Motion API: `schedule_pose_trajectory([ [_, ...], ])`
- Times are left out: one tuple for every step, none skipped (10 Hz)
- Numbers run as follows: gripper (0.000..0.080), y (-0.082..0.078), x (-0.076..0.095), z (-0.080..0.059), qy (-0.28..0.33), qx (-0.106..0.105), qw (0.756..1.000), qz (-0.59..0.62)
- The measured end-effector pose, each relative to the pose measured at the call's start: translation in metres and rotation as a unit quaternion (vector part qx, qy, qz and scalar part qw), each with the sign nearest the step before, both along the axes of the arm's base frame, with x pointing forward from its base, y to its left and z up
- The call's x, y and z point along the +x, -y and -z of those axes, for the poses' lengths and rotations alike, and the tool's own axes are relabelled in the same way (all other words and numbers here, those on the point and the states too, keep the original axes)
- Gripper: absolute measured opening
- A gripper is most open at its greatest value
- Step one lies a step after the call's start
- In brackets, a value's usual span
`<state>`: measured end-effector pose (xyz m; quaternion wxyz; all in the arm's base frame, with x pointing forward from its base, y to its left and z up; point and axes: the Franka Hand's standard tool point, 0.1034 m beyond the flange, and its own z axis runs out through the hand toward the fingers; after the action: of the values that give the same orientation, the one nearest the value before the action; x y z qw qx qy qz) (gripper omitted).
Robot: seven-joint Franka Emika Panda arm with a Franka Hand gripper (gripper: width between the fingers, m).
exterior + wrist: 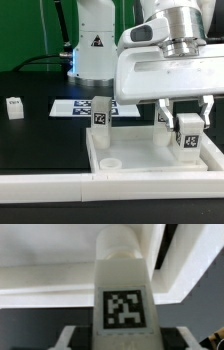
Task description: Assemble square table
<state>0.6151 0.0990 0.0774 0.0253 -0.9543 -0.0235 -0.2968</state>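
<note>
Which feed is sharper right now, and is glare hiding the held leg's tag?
Exterior view: sharper; the leg in the gripper shows its tag, white table top slightly washed out. Wrist view: soft focus, leg pale, tag fuzzy but visible.

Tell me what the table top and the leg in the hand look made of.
The table top looks like white moulded plastic, smooth with a soft sheen; rim and socket seem one piece. The leg seems the same white plastic, matte; its black-white tag looks printed, perhaps a sticker.
</note>
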Motion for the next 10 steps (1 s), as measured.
schedule_pose_trajectory([
  [0.0291, -0.0003, 0.0001, 0.0, 0.001, 0.0, 1.0, 0.0],
  [0.0291, -0.0002, 0.0001, 0.0, 0.001, 0.0, 1.0, 0.0],
  [0.0291, -0.0002, 0.0001, -0.0001, 0.001, 0.0, 1.0, 0.0],
  [0.0291, -0.0003, -0.0003, 0.0006, -0.003, 0.0, 1.0, -0.001],
  [0.0291, -0.0006, -0.0015, 0.0023, -0.007, 0.001, 1.0, -0.001],
  [0.0477, -0.0005, -0.0015, 0.0024, -0.007, 0.001, 1.0, -0.001],
  [0.0593, -0.0005, -0.0016, 0.0025, -0.007, 0.001, 1.0, -0.001],
  [0.0593, -0.0005, -0.0016, 0.0026, -0.007, 0.001, 1.0, -0.001],
  [0.0638, -0.0005, -0.0016, 0.0027, -0.008, 0.001, 1.0, -0.001],
  [0.0647, -0.0005, -0.0016, 0.0027, -0.008, 0.001, 1.0, -0.001],
])
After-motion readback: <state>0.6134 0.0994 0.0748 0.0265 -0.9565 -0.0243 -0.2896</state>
